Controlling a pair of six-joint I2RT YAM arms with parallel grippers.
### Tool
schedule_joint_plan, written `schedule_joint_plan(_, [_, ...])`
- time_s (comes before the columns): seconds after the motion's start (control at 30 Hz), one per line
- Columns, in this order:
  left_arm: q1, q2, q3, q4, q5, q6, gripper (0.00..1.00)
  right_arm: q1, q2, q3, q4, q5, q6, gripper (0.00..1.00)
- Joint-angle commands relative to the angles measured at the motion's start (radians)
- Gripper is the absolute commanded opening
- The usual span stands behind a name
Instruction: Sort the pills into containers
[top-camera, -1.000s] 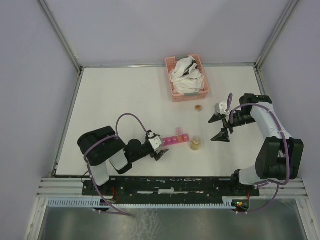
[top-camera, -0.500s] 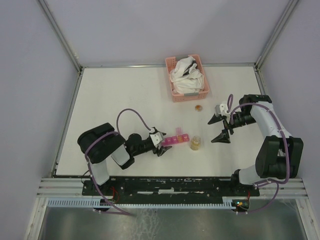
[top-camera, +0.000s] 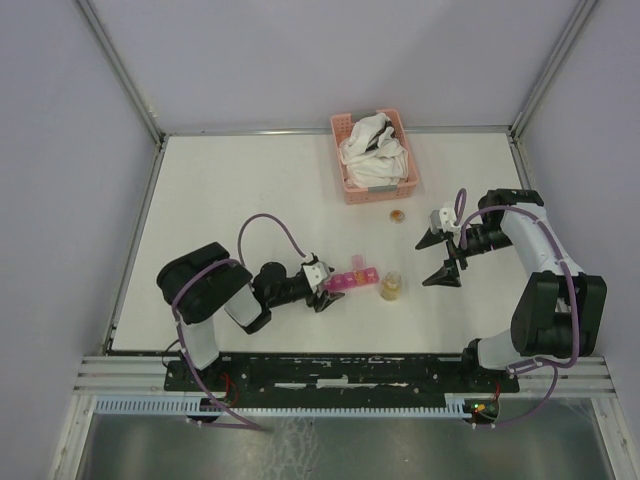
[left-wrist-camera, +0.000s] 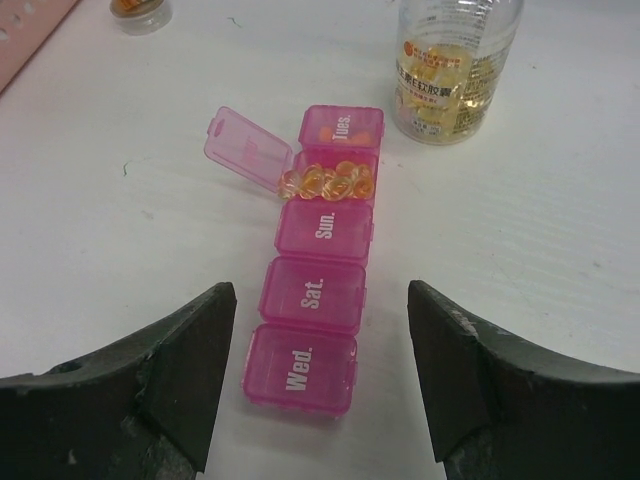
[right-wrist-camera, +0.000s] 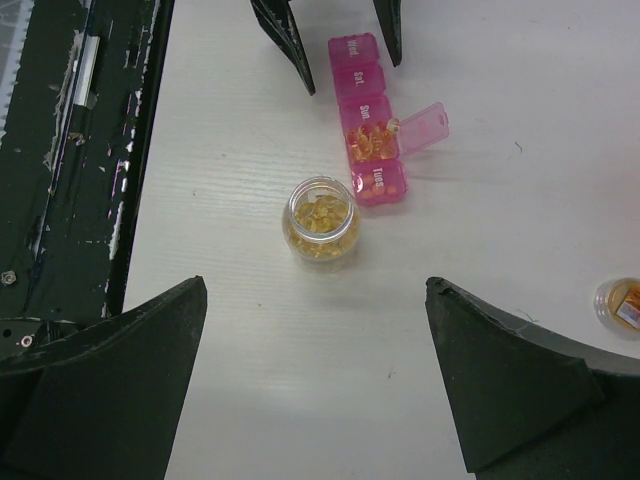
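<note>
The containers are a magenta pill-box strip (top-camera: 350, 279) (left-wrist-camera: 325, 228) (right-wrist-camera: 368, 120) lying flat, with lids marked Wed, Sat, Sun and Tues. One compartment between Sun and Tues has its lid flipped open and holds amber pills (left-wrist-camera: 328, 180). More pills fill a clear jar (top-camera: 391, 287) (left-wrist-camera: 455, 65) (right-wrist-camera: 320, 218) that stands open beside the strip's Tues end. My left gripper (top-camera: 325, 283) (left-wrist-camera: 320, 300) is open and low, straddling the Wed end with a gap on each side. My right gripper (top-camera: 437, 256) (right-wrist-camera: 315, 290) is wide open, empty, just right of the jar.
A pink lattice basket (top-camera: 374, 155) with white cloth stands at the back. A small round orange-filled cap or pot (top-camera: 398, 214) (right-wrist-camera: 620, 305) lies between basket and jar. The black base rail (right-wrist-camera: 80, 150) runs along the near table edge.
My left gripper has slid right up to the strip's near end and its fingers have narrowed. The right arm has stayed almost still.
</note>
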Motion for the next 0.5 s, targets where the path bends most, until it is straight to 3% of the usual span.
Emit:
schedule_joint_plan(0.0, [0.006,0.028,0.029,-0.001,0.032,-0.023,0.75,0.003,0.004,0.038,-0.036,-0.042,-0.028,0.99])
schedule_joint_plan(0.47, [0.005,0.065,0.060,-0.013,-0.001,-0.011,0.66,0.003,0.009,0.040,-0.050,-0.039,-0.039,0.99])
